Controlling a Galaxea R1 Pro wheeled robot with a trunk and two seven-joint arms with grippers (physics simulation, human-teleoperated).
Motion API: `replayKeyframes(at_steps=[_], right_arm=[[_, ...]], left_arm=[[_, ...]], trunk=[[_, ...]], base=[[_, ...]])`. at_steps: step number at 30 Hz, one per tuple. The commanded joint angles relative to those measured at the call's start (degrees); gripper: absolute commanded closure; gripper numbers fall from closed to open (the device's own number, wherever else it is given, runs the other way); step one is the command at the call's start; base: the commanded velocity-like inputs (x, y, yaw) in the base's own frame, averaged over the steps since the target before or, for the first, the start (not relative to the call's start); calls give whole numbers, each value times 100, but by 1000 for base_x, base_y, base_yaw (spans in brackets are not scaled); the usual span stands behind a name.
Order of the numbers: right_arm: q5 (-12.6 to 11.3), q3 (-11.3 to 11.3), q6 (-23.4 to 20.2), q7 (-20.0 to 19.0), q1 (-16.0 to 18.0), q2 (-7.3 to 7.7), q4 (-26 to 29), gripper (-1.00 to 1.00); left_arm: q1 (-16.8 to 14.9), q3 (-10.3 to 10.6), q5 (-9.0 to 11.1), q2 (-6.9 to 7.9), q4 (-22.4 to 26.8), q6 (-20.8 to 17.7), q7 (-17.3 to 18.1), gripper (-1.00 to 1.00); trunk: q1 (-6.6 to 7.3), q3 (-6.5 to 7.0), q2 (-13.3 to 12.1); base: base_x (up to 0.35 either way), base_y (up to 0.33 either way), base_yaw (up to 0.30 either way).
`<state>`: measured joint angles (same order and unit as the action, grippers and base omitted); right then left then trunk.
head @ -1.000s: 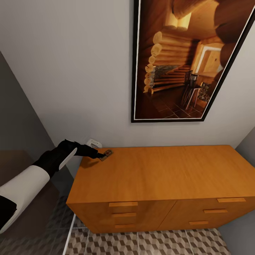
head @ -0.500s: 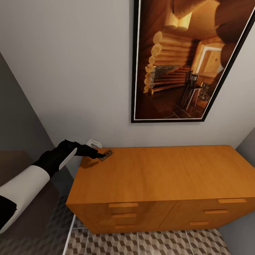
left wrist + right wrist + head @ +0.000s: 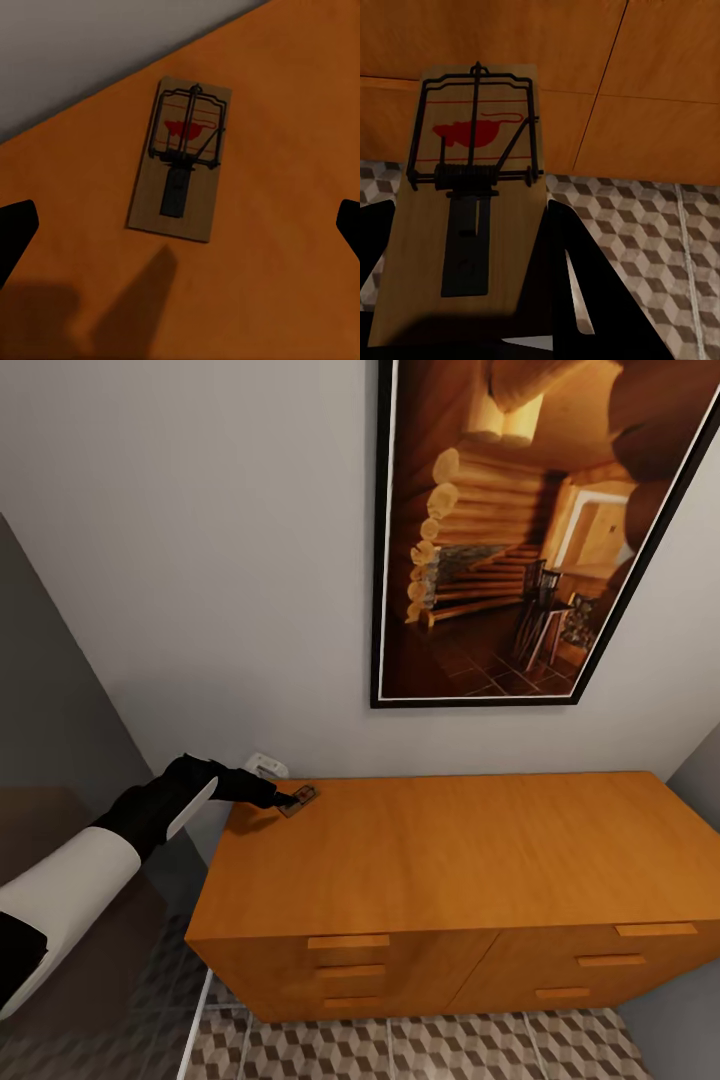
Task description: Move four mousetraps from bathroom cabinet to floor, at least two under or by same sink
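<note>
Orange-brown cabinet [image 3: 440, 850] top, one mousetrap [image 3: 300, 797] flat near its back left corner

two mousetraps [image 3: 180, 169] [image 3: 469, 202], one cabinet [image 3: 440, 860], one framed picture [image 3: 520, 530]

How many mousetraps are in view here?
2: one mousetrap lies on the cabinet top near the wall, ahead of the left end effector; another is in the right end effector's grip.
</note>
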<state>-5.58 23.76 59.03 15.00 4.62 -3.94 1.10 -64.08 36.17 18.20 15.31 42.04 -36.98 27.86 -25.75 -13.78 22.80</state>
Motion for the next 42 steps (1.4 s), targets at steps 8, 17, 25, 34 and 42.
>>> replayKeyframes(at_steps=[8,17,25,34,42], right_arm=[[-66,50,21,11,4,-2,-4,100],[-66,50,21,11,4,-2,-4,100],[-66,50,21,11,4,-2,-4,100],[-66,50,21,11,4,-2,-4,100],[-66,50,21,11,4,-2,-4,100]], left_arm=[[-8,28,35,-1,-9,-29,-8,-100],[-8,32,35,-70,-85,-29,-8,-100],[-8,179,35,-92,-145,-29,-13,-100],[-8,228,35,-126,-206,-26,-16,-100],[-8,232,35,-133,-229,-26,-17,-100]], trunk=[[-3,-11,11],[-3,-11,11],[-3,-11,11],[-3,-12,11],[-3,-37,11]], base=[[56,0,0],[84,0,0],[6,0,0],[0,0,0],[0,0,0]])
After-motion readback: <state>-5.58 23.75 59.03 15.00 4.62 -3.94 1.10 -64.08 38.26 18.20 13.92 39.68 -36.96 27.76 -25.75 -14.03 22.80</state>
